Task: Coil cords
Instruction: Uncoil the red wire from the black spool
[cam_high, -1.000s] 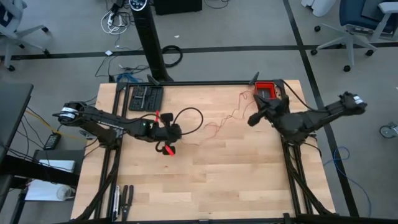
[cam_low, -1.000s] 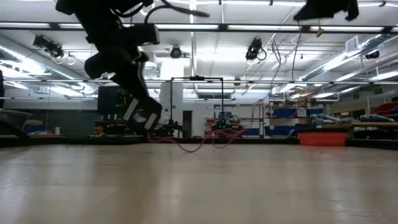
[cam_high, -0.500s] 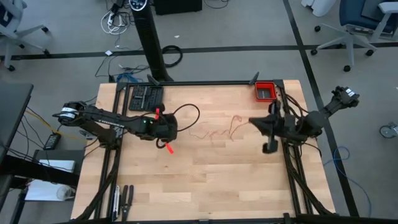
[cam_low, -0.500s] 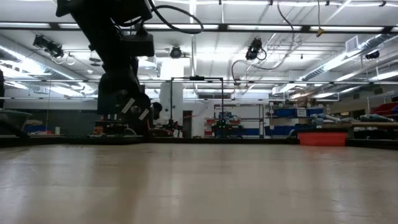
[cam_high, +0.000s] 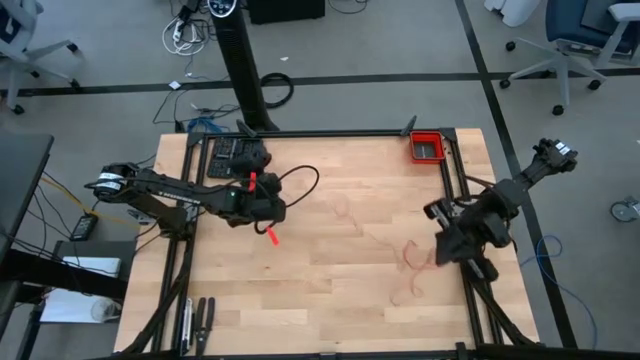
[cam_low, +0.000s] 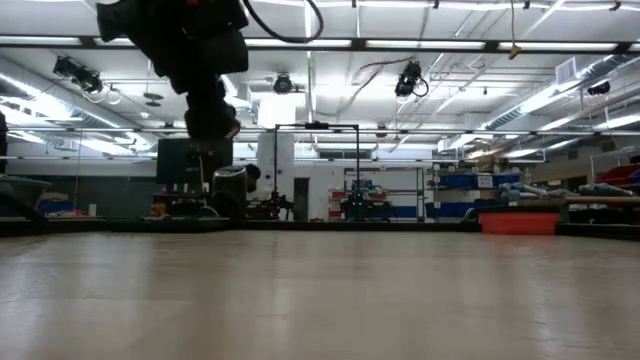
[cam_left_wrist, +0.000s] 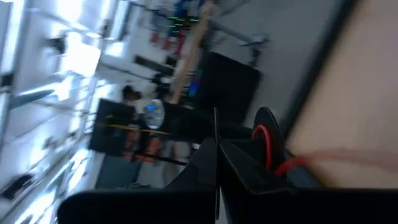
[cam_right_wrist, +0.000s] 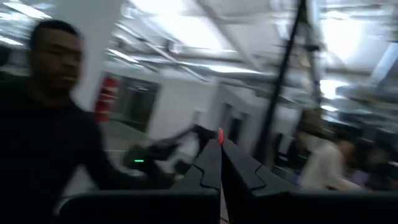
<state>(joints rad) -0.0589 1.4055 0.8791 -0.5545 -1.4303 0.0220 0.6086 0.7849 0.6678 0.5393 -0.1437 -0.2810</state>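
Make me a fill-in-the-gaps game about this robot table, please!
1. The thin cord on the table is coloured ____.
2. The red bin sits at the table's far ____ corner.
3. The cord lies nearest the ____ gripper.
4. The left gripper hangs above the ____ wooden table.

Missing words: red; right; right; light

Left arm reaches from the 9 o'clock edge toward table centre; left gripper (cam_high: 268, 212) fingers pressed together. Right arm folded at the 3 o'clock edge; right gripper (cam_high: 447, 245) points toward 7 o'clock, fingers together.
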